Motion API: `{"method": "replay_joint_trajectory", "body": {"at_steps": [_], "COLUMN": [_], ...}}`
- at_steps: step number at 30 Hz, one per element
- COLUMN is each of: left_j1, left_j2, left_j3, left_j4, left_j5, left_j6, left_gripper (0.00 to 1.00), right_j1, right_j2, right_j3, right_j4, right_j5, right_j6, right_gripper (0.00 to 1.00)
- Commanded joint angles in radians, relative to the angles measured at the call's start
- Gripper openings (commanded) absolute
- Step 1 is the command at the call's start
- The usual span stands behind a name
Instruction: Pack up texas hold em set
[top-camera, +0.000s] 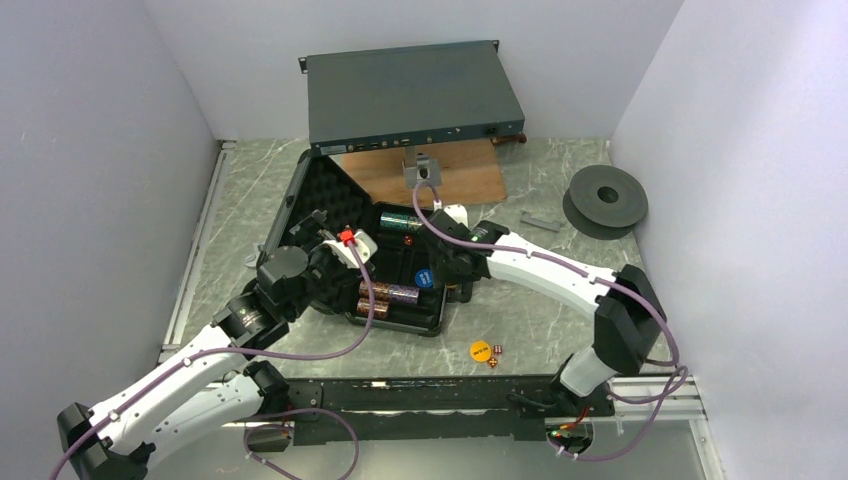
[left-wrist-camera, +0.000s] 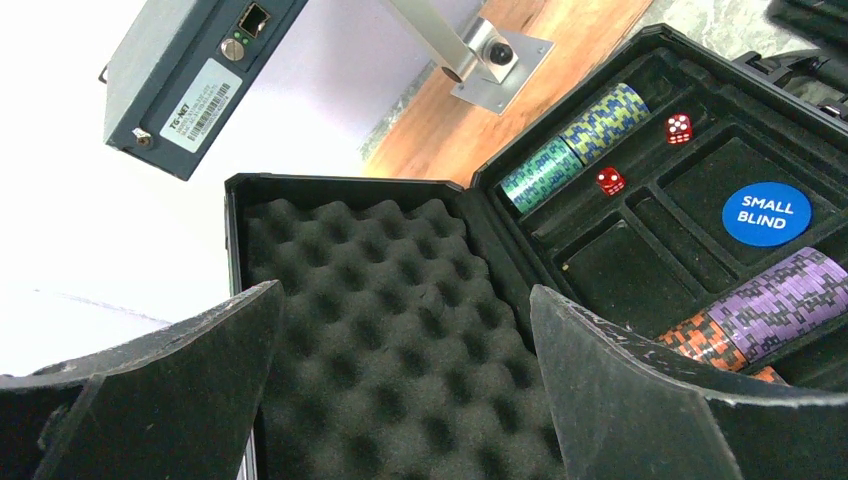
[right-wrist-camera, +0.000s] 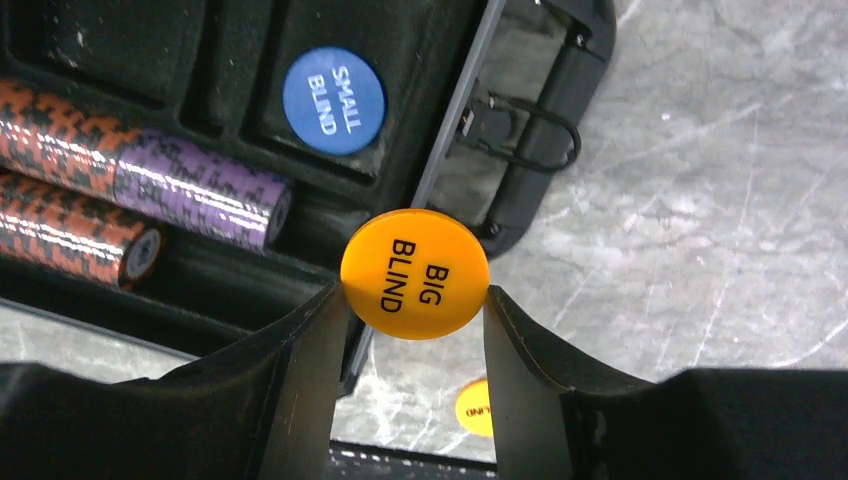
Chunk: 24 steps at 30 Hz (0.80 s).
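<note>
case (top-camera: 437, 326): open, foam lid (left-wrist-camera: 380, 300) laid back, tray part filled.
chip stacks: orange-purple stacks (right-wrist-camera: 150, 185) in case's front trough; green-blue stack (left-wrist-camera: 575, 140) in case's back trough.
right gripper (right-wrist-camera: 413, 292): half closed, pinching BIG BLIND disc (right-wrist-camera: 415, 250) by its edges, over case's right rim by the latch (right-wrist-camera: 520, 130).
left gripper (left-wrist-camera: 405, 295): spread wide, holding nothing, over case lid.
step, judged: disc into case. Move inward over a bare pocket near SMALL BLIND disc (right-wrist-camera: 333, 100), tip flat, lower before letting go; on edge, likely to roll.
top view only: loose dice by yellow disc (top-camera: 480, 350) outside case, off its front right corner, unpacked.
left wrist only: two red dice (left-wrist-camera: 610, 180) inside case beside green-blue stack.
right wrist only: print on held disc.
</note>
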Motion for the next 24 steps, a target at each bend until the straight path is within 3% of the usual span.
{"method": "replay_joint_trajectory", "body": {"at_steps": [1, 15, 24], "left_j1": [0.002, 0.002, 0.002], "left_j2": [-0.020, -0.021, -0.017], "left_j3": [0.010, 0.010, 0.011], "left_j4": [0.019, 0.018, 0.015], "left_j5": [-0.015, -0.013, -0.013], "left_j6": [0.004, 0.007, 0.009], "left_gripper": [1.00, 1.00, 0.99], "right_j1": [-0.021, -0.059, -0.090], "right_j2": [0.062, 0.251, 0.307], "right_j3": [0.080, 0.159, 0.183], "right_j4": [0.073, 0.170, 0.216], "right_j5": [-0.017, -0.081, -0.107], "right_j6": [-0.048, -0.090, -0.117], "right_gripper": [0.49, 0.49, 0.54]}}
